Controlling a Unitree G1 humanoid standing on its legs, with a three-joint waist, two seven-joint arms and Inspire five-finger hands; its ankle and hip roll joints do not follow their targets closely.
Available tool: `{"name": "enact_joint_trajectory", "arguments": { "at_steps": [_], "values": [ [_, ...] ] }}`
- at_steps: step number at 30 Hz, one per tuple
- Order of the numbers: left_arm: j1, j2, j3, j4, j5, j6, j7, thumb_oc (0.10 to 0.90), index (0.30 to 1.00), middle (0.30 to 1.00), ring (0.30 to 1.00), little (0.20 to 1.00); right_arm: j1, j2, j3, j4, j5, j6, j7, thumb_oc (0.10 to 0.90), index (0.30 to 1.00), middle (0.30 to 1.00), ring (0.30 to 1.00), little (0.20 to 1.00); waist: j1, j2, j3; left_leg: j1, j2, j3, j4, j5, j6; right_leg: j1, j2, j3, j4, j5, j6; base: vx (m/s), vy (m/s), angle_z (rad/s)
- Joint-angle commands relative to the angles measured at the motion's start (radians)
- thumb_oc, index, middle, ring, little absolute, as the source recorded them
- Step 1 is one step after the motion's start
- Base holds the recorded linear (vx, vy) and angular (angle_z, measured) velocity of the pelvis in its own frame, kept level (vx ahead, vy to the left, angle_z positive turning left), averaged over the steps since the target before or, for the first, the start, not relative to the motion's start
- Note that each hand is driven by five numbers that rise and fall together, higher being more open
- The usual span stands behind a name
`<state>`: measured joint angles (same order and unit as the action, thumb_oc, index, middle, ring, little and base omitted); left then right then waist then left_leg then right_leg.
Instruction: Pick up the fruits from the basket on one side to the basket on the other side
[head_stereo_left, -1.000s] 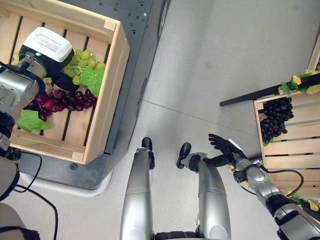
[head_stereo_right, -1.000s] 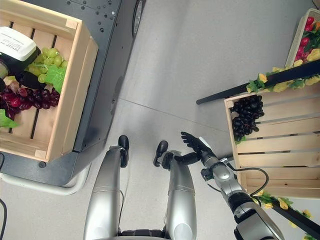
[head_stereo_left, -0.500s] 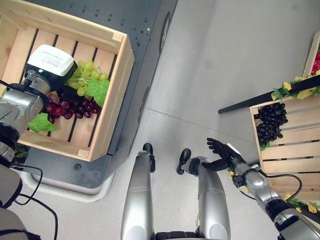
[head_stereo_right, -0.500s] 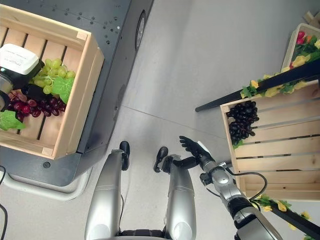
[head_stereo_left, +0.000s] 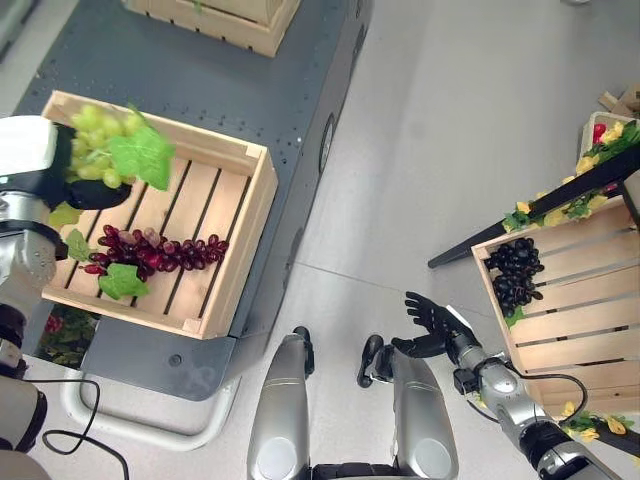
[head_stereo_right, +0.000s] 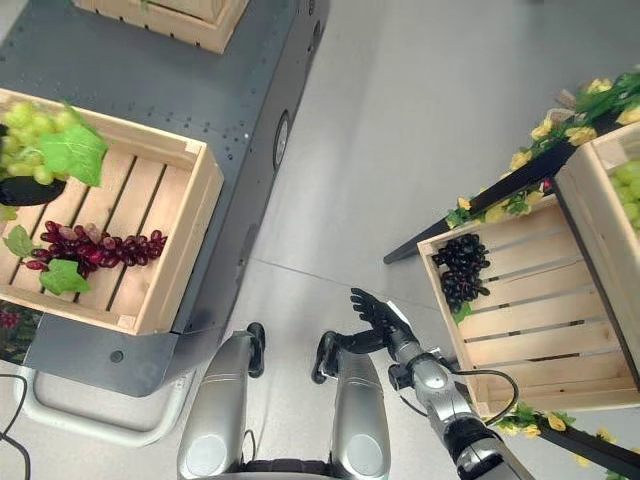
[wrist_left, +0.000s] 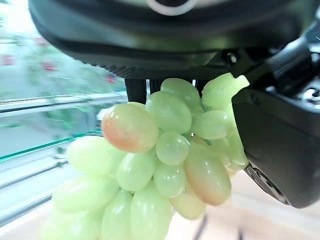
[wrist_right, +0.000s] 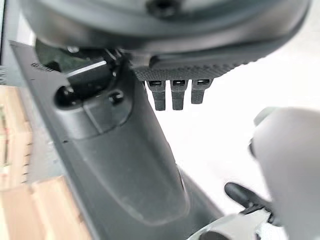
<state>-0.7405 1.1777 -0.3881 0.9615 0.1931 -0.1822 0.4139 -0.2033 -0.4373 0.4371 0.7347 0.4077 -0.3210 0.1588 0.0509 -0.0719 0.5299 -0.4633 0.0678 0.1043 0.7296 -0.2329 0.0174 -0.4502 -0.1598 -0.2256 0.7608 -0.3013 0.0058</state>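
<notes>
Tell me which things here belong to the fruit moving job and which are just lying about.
Job:
green grape bunch held in left robot hand
dark red grape bunch
left wooden slatted crate
right wooden slatted crate
black grape bunch

Lying about:
yellow flower garland
far wooden crate

Dark grey platform at robot's left carries 2 wooden crates: near crate w/ red grapes lying on its slats, far crate at the back edge, contents can't tell. Platform sits on light grey floor. Robot's right: slatted wooden crate w/ black grapes in its far corner; its support can't tell.
</notes>
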Motion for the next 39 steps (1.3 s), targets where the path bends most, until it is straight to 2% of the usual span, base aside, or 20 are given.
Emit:
{"name": "enact_joint_trajectory", "arguments": {
  "at_steps": [1, 5, 6, 8, 11, 12, 13, 14, 15, 17, 18, 19, 21, 23, 24, 27, 31, 35, 37, 39],
  "values": [
    [-0.033, 0.019, 0.188, -0.017, -0.234, -0.029, 0.028, 0.4, 0.3, 0.3, 0.3, 0.3, 0.008, -0.017, -0.058, -0.07, 0.056, -0.016, 0.045, 0.8, 0.9, 0.9, 0.9, 0.9, 0.005, 0.066, -0.085, 0.155, -0.09, 0.005, -0.168, -0.041, 0.064, 0.11, -0.007, -0.016, -0.097, 0.073, 0.034, 0.01, -0.098, -0.02],
    [0.018, -0.021, 0.278, -0.043, -0.366, -0.031, -0.026, 0.4, 0.3, 0.3, 0.3, 0.3, 0.025, -0.001, -0.065, -0.099, 0.053, -0.015, 0.021, 0.8, 0.9, 0.9, 0.9, 0.9, 0.004, 0.073, -0.131, 0.214, -0.1, -0.013, -0.255, 0.004, 0.055, 0.174, 0.004, -0.02, -0.192, 0.092, 0.026, -0.01, -0.098, 0.03],
    [0.036, -0.032, 0.314, -0.062, -0.45, -0.037, -0.046, 0.4, 0.3, 0.3, 0.3, 0.3, 0.038, 0.006, -0.063, -0.132, 0.039, -0.014, 0.001, 0.8, 0.9, 0.9, 0.9, 0.9, 0.001, 0.076, -0.162, 0.254, -0.105, -0.019, -0.305, 0.019, 0.046, 0.22, 0.018, -0.022, -0.255, 0.094, 0.026, 0.04, -0.131, 0.08],
    [0.051, -0.049, 0.344, -0.084, -0.511, -0.047, -0.063, 0.4, 0.3, 0.3, 0.3, 0.3, 0.045, 0.014, -0.058, -0.156, 0.004, -0.023, -0.039, 0.8, 0.9, 0.9, 0.9, 0.9, -0.001, 0.079, -0.188, 0.29, -0.107, -0.022, -0.353, 0.036, 0.035, 0.263, 0.037, -0.026, -0.323, 0.098, 0.023, 0.02, -0.14, -0.01],
    [0.067, -0.083, 0.356, -0.117, -0.593, -0.085, -0.083, 0.4, 0.3, 0.3, 0.3, 0.3, 0.033, 0.002, -0.038, -0.182, -0.065, -0.017, -0.1, 0.8, 0.9, 0.9, 0.9, 0.9, -0.002, 0.086, -0.236, 0.352, -0.117, -0.045, -0.441, 0.068, 0.012, 0.355, 0.076, -0.026, -0.463, 0.115, 0.016, 0.01, -0.11, 0.02],
    [0.067, -0.085, 0.357, -0.119, -0.598, -0.084, -0.086, 0.4, 0.3, 0.3, 0.3, 0.3, 0.032, 0.001, -0.037, -0.185, -0.064, -0.015, -0.101, 0.8, 0.9, 0.9, 0.9, 0.9, -0.002, 0.086, -0.24, 0.353, -0.118, -0.047, -0.447, 0.072, 0.011, 0.358, 0.077, -0.027, -0.471, 0.119, 0.015, 0.01, -0.1, 0.09],
    [0.073, -0.103, 0.356, -0.157, -0.672, -0.101, -0.097, 0.4, 0.3, 0.3, 0.3, 0.3, 0.017, -0.017, -0.033, -0.213, -0.061, -0.013, -0.124, 0.8, 0.9, 0.9, 0.9, 0.9, 0.003, 0.088, -0.26, 0.384, -0.122, -0.058, -0.487, 0.085, 0.003, 0.4, 0.086, -0.031, -0.521, 0.13, 0.014, -0.01, -0.069, 0.08],
    [0.072, -0.107, 0.354, -0.165, -0.687, -0.101, -0.098, 0.4, 0.3, 0.3, 0.3, 0.3, 0.012, -0.02, -0.033, -0.22, -0.057, -0.008, -0.127, 0.8, 0.9, 0.9, 0.9, 0.9, 0.002, 0.089, -0.266, 0.385, -0.122, -0.06, -0.495, 0.09, 0.001, 0.403, 0.089, -0.032, -0.532, 0.134, 0.013, -0.01, -0.118, 0.09],
    [0.07, -0.131, 0.347, -0.203, -0.771, -0.111, -0.12, 0.4, 0.3, 0.3, 0.3, 0.3, -0.017, -0.034, -0.036, -0.239, -0.028, -0.003, -0.128, 0.8, 0.9, 0.9, 0.9, 0.9, 0.005, 0.091, -0.287, 0.406, -0.124, -0.067, -0.525, 0.102, -0.005, 0.434, 0.1, -0.032, -0.571, 0.145, 0.008, 0.0, -0.076, 0.07],
    [0.069, -0.166, 0.342, -0.254, -0.849, -0.106, -0.156, 0.4, 0.3, 0.3, 0.3, 0.3, -0.048, -0.041, -0.041, -0.251, -0.016, 0.003, -0.128, 0.8, 0.9, 0.9, 0.9, 0.9, 0.009, 0.092, -0.311, 0.419, -0.126, -0.073, -0.555, 0.118, -0.01, 0.455, 0.106, -0.035, -0.604, 0.159, 0.006, -0.01, -0.1, 0.04],
    [0.058, -0.203, 0.336, -0.292, -0.928, -0.101, -0.204, 0.4, 0.3, 0.3, 0.3, 0.3, -0.075, -0.049, -0.045, -0.264, 0.003, 0.022, -0.124, 0.8, 0.9, 0.9, 0.9, 0.9, 0.012, 0.093, -0.329, 0.439, -0.126, -0.077, -0.588, 0.13, -0.016, 0.479, 0.11, -0.034, -0.634, 0.168, 0.006, -0.01, -0.082, 0.01],
    [0.057, -0.204, 0.336, -0.291, -0.929, -0.101, -0.204, 0.4, 0.3, 0.3, 0.3, 0.3, -0.075, -0.049, -0.045, -0.265, 0.003, 0.022, -0.124, 0.8, 0.9, 0.9, 0.9, 0.9, 0.011, 0.093, -0.33, 0.437, -0.126, -0.078, -0.59, 0.132, -0.016, 0.478, 0.11, -0.035, -0.637, 0.171, 0.006, 0.0, -0.08, 0.03],
    [0.011, -0.263, 0.304, -0.33, -1.022, -0.094, -0.258, 0.4, 0.3, 0.3, 0.3, 0.3, -0.133, -0.063, -0.044, -0.292, 0.056, 0.094, -0.072, 0.8, 0.9, 0.9, 0.9, 0.9, 0.011, 0.093, -0.367, 0.463, -0.128, -0.091, -0.648, 0.158, -0.023, 0.51, 0.116, -0.033, -0.695, 0.196, 0.009, 0.0, -0.106, 0.1],
    [-0.013, -0.276, 0.287, -0.34, -1.06, -0.089, -0.282, 0.4, 0.3, 0.3, 0.3, 0.3, -0.158, -0.067, -0.04, -0.312, 0.081, 0.117, -0.045, 0.8, 0.9, 0.9, 0.9, 0.9, 0.01, 0.092, -0.381, 0.474, -0.129, -0.095, -0.673, 0.167, -0.025, 0.52, 0.118, -0.033, -0.719, 0.207, 0.012, 0.0, -0.097, 0.07],
    [-0.041, -0.282, 0.267, -0.342, -1.103, -0.082, -0.325, 0.4, 0.3, 0.3, 0.3, 0.3, -0.186, -0.073, -0.031, -0.339, 0.107, 0.149, -0.008, 0.8, 0.9, 0.9, 0.9, 0.9, 0.009, 0.092, -0.394, 0.484, -0.129, -0.097, -0.696, 0.177, -0.027, 0.531, 0.119, -0.032, -0.744, 0.22, 0.015, -0.01, -0.081, 0.0],
    [-0.09, -0.287, 0.228, -0.347, -1.129, -0.072, -0.372, 0.4, 0.3, 0.3, 0.3, 0.3, -0.227, -0.092, -0.011, -0.388, 0.158, 0.211, 0.041, 0.8, 0.9, 0.9, 0.9, 0.9, 0.004, 0.091, -0.409, 0.498, -0.129, -0.098, -0.728, 0.19, -0.03, 0.544, 0.123, -0.026, -0.782, 0.242, 0.023, 0.0, -0.082, -0.01],
    [-0.155, -0.287, 0.163, -0.364, -1.092, -0.067, -0.432, 0.4, 0.3, 0.3, 0.3, 0.3, -0.306, -0.114, -0.001, -0.457, 0.252, 0.297, 0.107, 0.8, 0.9, 0.9, 0.9, 0.9, 0.001, 0.089, -0.432, 0.522, -0.13, -0.105, -0.783, 0.211, -0.036, 0.564, 0.129, -0.011, -0.848, 0.282, 0.036, 0.03, -0.078, 0.02],
    [-0.245, -0.284, 0.091, -0.359, -1.04, -0.049, -0.471, 0.4, 0.3, 0.3, 0.3, 0.3, -0.443, -0.115, 0.027, -0.477, 0.289, 0.348, 0.086, 0.8, 0.9, 0.9, 0.9, 0.9, 0.007, 0.088, -0.445, 0.531, -0.125, -0.095, -0.816, 0.224, -0.038, 0.55, 0.129, -0.01, -0.848, 0.29, 0.045, 0.02, -0.08, -0.12],
    [-0.316, -0.287, 0.025, -0.347, -0.993, -0.06, -0.524, 0.4, 0.3, 0.3, 0.3, 0.3, -0.547, -0.107, 0.039, -0.49, 0.336, 0.394, 0.069, 0.8, 0.9, 0.9, 0.9, 0.9, 0.005, 0.087, -0.456, 0.524, -0.124, -0.094, -0.817, 0.22, -0.039, 0.547, 0.13, -0.009, -0.848, 0.291, 0.047, 0.01, -0.062, -0.15],
    [-0.355, -0.29, -0.011, -0.344, -0.991, -0.063, -0.547, 0.4, 0.3, 0.3, 0.3, 0.3, -0.595, -0.116, 0.048, -0.485, 0.342, 0.41, 0.069, 0.8, 0.9, 0.9, 0.9, 0.9, 0.002, 0.084, -0.462, 0.525, -0.124, -0.091, -0.817, 0.219, -0.039, 0.546, 0.131, -0.006, -0.848, 0.291, 0.048, 0.02, -0.033, -0.09]
  ]
}}
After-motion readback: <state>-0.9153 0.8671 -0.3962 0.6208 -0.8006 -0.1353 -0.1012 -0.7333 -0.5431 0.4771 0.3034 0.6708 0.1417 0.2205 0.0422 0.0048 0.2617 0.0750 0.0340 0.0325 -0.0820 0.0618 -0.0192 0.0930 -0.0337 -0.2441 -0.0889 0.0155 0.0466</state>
